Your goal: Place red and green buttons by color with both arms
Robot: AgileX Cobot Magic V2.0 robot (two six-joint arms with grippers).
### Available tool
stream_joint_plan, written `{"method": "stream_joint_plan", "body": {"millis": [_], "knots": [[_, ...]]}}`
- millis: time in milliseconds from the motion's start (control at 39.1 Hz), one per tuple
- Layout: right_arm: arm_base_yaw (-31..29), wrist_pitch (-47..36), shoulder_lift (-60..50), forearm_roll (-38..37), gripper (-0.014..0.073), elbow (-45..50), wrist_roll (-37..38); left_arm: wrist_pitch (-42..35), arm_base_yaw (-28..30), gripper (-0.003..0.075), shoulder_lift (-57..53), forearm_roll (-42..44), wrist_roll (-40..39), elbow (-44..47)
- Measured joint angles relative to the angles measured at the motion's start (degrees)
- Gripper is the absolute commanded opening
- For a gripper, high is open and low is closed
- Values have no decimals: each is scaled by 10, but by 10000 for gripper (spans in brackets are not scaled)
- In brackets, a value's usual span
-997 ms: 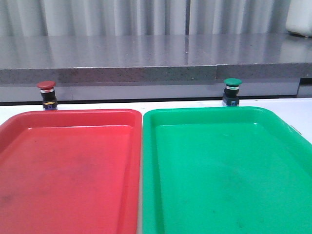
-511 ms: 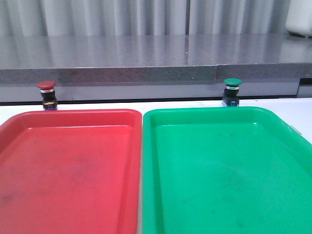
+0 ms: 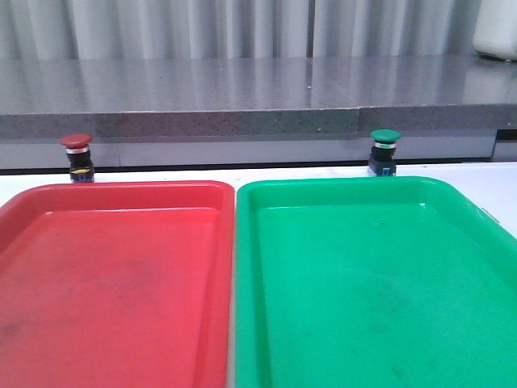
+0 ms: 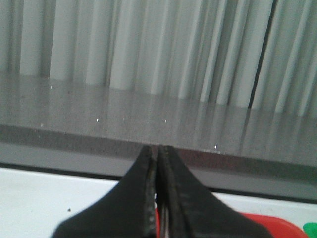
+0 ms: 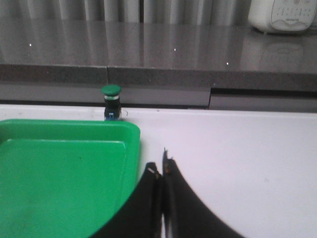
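Observation:
The red button (image 3: 77,156) stands upright on the white table behind the far left corner of the red tray (image 3: 121,194). The green button (image 3: 384,151) stands upright behind the far edge of the green tray (image 3: 347,187); it also shows in the right wrist view (image 5: 111,102). Neither arm shows in the front view. My left gripper (image 4: 157,151) is shut and empty, above the red tray's edge (image 4: 257,223). My right gripper (image 5: 161,168) is shut and empty, beside the green tray's right rim (image 5: 131,148), well short of the green button.
A grey stone ledge (image 3: 258,113) runs along the back of the table just behind both buttons, with a pleated curtain behind it. A white appliance (image 5: 282,15) stands on the ledge at the far right. White table (image 5: 237,163) lies right of the green tray.

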Motion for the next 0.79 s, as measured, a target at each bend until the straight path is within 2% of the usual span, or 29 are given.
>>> {"method": "stream_joint_plan", "body": {"millis": [205, 383, 511, 665, 741, 792], "knots": [[0, 28, 0, 0, -120, -105, 3, 45, 0, -20, 11, 15, 0, -104], [0, 133, 80, 12, -118, -232, 17, 130, 0, -20, 111, 41, 0, -198], [0, 193, 160, 16, -118, -283, 20, 156, 0, -20, 172, 44, 0, -217], [-1, 204, 205, 18, -115, -296, 20, 161, 0, -17, 190, 44, 0, -219], [-1, 204, 209, 18, -58, -296, 20, 163, 0, 15, 191, 44, 0, -219], [-1, 204, 209, 18, 13, -296, 20, 163, 0, 83, 191, 44, 0, -219]]}}
